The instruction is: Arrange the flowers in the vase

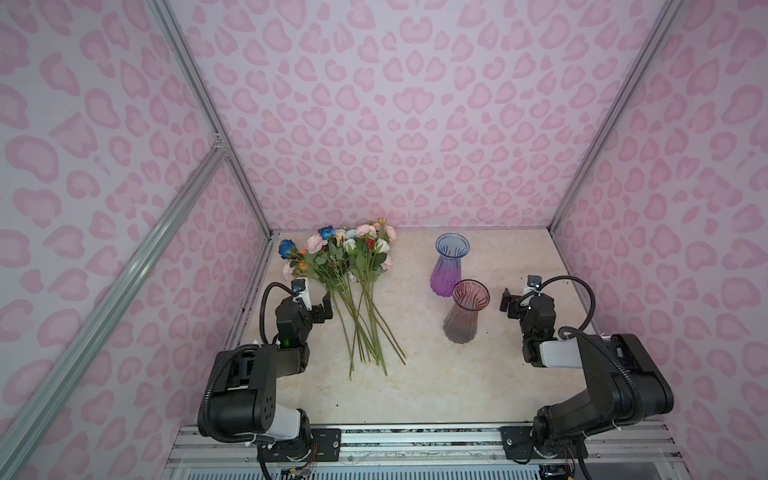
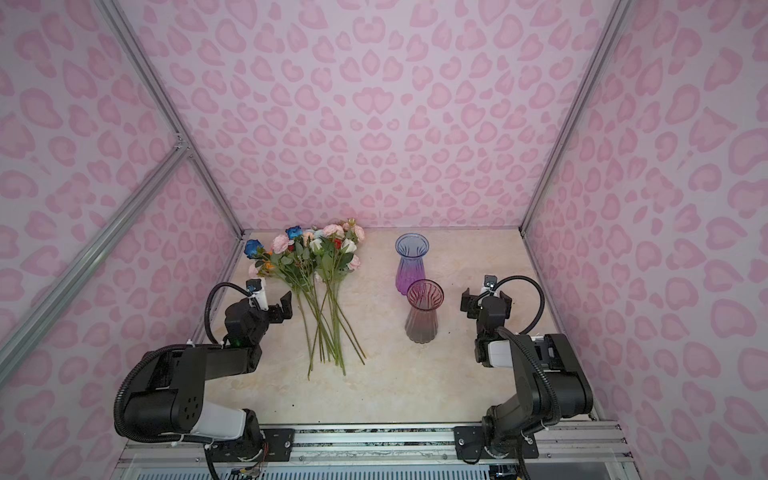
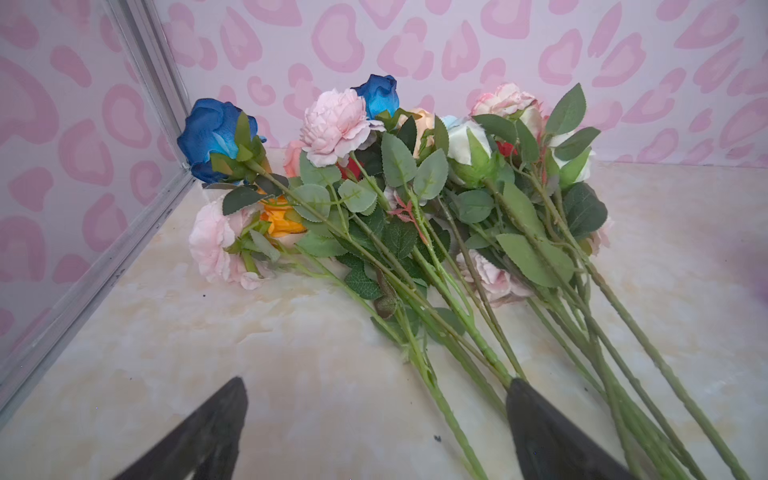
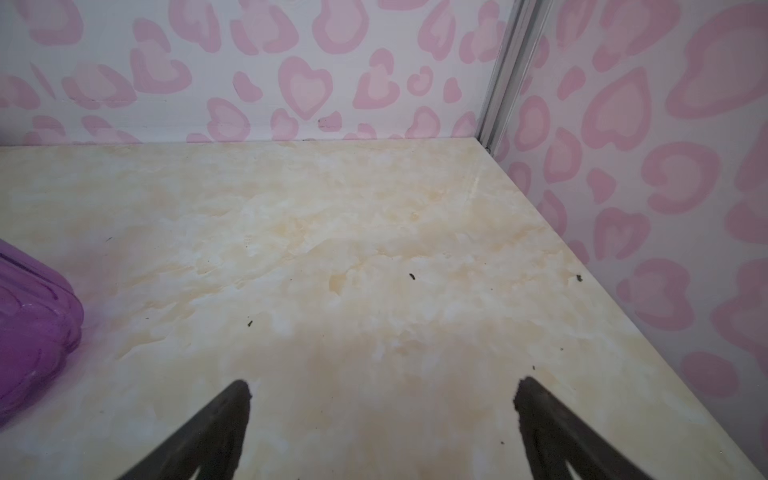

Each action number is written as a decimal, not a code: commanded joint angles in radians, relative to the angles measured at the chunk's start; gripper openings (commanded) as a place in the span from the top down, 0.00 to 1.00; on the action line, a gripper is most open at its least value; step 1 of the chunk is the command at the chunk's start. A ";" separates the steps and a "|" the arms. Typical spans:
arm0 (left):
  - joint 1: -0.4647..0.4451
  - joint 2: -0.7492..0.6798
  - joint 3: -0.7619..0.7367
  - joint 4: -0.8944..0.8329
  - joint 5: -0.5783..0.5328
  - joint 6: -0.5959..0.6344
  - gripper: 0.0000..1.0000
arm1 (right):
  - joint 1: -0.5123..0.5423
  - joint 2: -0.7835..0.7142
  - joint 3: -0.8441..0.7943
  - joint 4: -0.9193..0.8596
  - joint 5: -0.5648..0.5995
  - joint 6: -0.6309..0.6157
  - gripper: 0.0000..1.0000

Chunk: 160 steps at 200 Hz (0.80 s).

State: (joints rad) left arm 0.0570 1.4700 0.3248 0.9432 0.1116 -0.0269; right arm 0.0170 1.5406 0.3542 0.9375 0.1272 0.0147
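The flowers (image 1: 353, 266) (image 2: 320, 266) lie in a loose bundle on the table at the back left, heads toward the back wall, stems fanning toward the front. Heads are dark blue, pink, orange, red, white and peach (image 3: 332, 129). My left gripper (image 1: 320, 309) (image 2: 279, 309) (image 3: 376, 384) hangs open just left of the stems; one stem lies on the table below, between its fingers. A blue-to-purple vase (image 1: 449, 266) (image 2: 410, 266) (image 4: 33, 324) and a pink-to-grey vase (image 1: 465, 311) (image 2: 422, 316) stand upright and empty right of centre. My right gripper (image 1: 524, 305) (image 2: 485, 301) (image 4: 382, 384) is open, right of the vases, over bare table.
Pink-patterned walls with aluminium posts (image 1: 249, 199) close the table (image 1: 415, 374) on the left, back and right. The flower heads lie close to the back-left corner. Both arm bases sit on a rail (image 1: 415, 436) along the front edge.
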 commanded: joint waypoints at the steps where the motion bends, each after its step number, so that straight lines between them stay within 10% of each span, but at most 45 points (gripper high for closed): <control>1: -0.001 0.003 0.006 0.030 0.001 0.001 0.02 | -0.002 -0.001 -0.004 0.011 -0.010 0.007 0.00; 160: -0.001 0.002 0.005 0.032 0.001 0.001 0.02 | 0.000 -0.005 -0.005 0.009 0.002 0.015 0.00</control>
State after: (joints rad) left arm 0.0570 1.4696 0.3248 0.9432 0.1116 -0.0269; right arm 0.0174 1.5368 0.3542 0.9371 0.1204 0.0227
